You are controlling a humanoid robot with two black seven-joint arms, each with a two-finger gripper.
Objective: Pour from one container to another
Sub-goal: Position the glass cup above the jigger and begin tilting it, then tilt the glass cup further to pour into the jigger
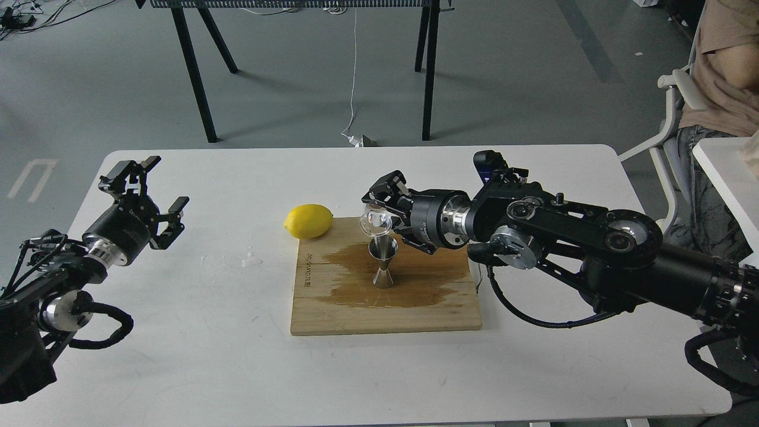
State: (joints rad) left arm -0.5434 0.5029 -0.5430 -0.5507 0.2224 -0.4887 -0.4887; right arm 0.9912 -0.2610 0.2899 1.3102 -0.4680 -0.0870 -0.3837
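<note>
The left gripper (pixel 155 198), nearest at 9 o'clock, hangs spread and empty. The right gripper (pixel 385 204) pinches the clear cup (pixel 376 220), tipped over the jigger (pixel 383 261) at board (pixel 332 314) centre. Cup likely light, slick, fragile: grip its sidewall.

The small clear cup (pixel 376 220) looks like glossy transparent plastic or glass, catching bright glints. The hourglass-shaped steel jigger (pixel 383 261) is polished, mirror-like metal. The pale wooden board (pixel 332 308) shows matt grain, darkened by a wet, shiny brown stain. The yellow lemon (pixel 308 220) has a smooth, slightly waxy skin. The white table (pixel 178 356) is smooth and matt.
</note>
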